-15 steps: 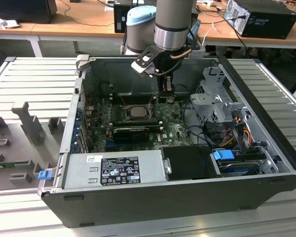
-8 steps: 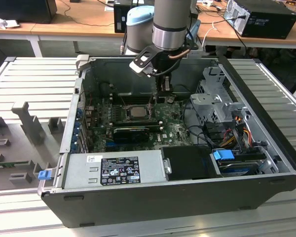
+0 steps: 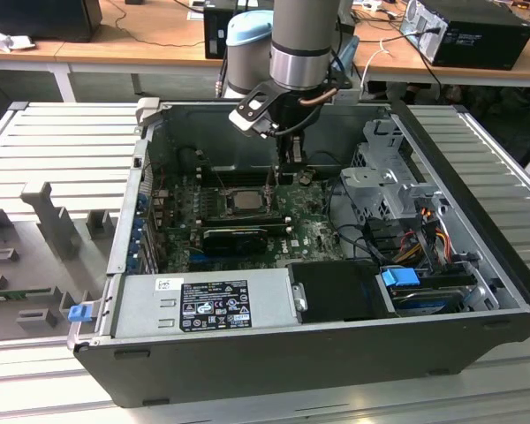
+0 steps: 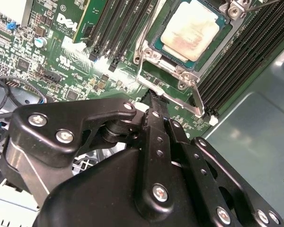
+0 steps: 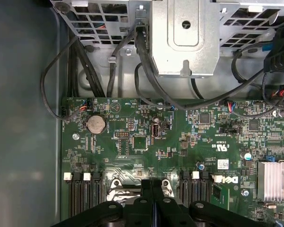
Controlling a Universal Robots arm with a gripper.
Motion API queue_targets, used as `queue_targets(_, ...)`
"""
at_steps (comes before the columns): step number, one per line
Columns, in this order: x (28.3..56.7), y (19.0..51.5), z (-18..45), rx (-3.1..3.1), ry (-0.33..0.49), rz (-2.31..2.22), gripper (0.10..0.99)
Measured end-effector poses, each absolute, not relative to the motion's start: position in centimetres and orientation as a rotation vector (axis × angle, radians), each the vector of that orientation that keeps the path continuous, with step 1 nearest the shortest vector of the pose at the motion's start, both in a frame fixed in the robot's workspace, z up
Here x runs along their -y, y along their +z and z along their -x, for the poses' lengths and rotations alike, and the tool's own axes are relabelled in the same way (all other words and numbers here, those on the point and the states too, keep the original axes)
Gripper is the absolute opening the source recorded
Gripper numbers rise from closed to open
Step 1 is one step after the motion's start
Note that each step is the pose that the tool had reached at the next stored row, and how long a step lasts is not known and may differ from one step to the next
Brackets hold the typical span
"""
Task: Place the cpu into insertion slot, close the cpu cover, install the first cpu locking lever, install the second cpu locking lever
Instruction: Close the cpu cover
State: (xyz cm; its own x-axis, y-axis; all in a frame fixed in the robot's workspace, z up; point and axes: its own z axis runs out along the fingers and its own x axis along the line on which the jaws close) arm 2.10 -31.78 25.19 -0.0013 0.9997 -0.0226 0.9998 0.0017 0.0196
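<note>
— Where to find the cpu (image 4: 189,30)?
— Lies flat in the insertion slot (image 4: 157,51), framed by the grey metal cpu cover (image 4: 148,56). Square, pale beige, slightly stained.
— And the gripper (image 4: 153,97)?
— Matte black. Jaws pressed together, tip just beside the slot, at a thin steel wire lever (image 4: 197,101).
— More in the first wrist view?
— Shows a round coin battery (image 5: 95,124) and a finned silver heatsink (image 5: 274,179), apart from the slot. In the exterior view, also a printed label (image 3: 214,305) on a grey box (image 3: 150,314).

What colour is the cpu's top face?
The cpu face is pale silver-beige, faintly smudged brown; best in the second wrist view.
</note>
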Motion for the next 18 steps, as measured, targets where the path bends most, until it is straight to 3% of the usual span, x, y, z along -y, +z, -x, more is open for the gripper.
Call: queue_targets(18,31.8,25.2,-0.7,-2.202,-0.003,-2.199,0.106)
